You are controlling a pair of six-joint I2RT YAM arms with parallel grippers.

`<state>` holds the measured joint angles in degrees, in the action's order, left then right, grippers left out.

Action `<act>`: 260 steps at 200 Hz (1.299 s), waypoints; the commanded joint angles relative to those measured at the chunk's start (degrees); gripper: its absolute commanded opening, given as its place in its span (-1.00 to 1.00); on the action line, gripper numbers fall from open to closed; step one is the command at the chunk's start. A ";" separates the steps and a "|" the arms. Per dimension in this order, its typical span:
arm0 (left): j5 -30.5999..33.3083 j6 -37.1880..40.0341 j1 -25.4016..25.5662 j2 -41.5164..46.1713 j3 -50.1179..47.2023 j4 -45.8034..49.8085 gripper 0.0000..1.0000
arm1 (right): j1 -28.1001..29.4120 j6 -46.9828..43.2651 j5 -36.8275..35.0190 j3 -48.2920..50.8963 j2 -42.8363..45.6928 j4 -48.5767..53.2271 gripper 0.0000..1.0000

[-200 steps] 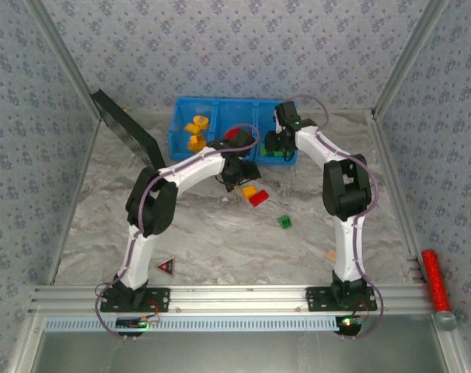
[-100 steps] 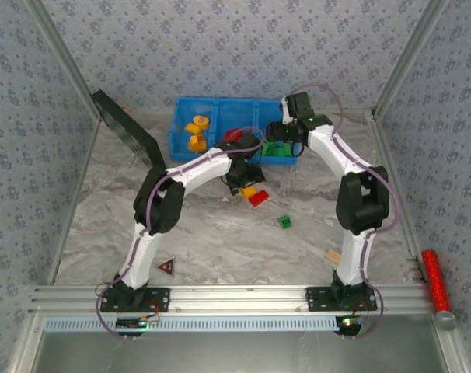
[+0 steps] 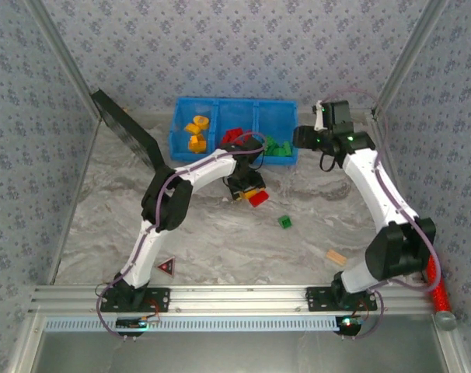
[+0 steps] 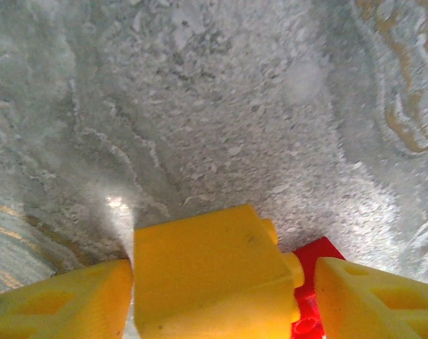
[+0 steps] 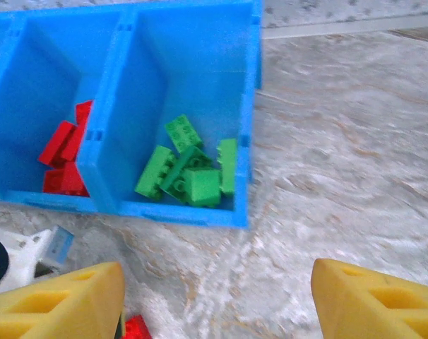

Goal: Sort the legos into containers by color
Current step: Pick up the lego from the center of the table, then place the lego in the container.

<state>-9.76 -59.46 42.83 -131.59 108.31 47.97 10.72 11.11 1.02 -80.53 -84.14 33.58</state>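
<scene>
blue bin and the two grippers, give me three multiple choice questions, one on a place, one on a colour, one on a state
1. Which compartment of the blue bin holds the green bricks, as the top view shows it?
A. the left end one
B. the middle one
C. the right end one

2. What colour is the brick between the fingers of the left gripper?
A. green
B. yellow
C. blue

3. How is the right gripper?
A. open, nothing between its fingers
B. shut on a green brick
C. shut on a red brick

Answers:
1 C, the green pile lies in the end compartment, next to the one with the red bricks.
2 B, that brick is plainly yellow in the left wrist view.
3 A, its fingers stand wide apart over bare table.
</scene>
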 commanded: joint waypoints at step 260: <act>14.17 30.66 -21.78 19.45 7.69 8.91 -0.54 | 19.81 14.67 2.03 41.09 17.12 -2.82 0.59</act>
<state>0.10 -33.23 22.31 -106.74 107.72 53.80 28.27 29.56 7.35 -40.21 -65.36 34.85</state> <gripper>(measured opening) 0.423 0.796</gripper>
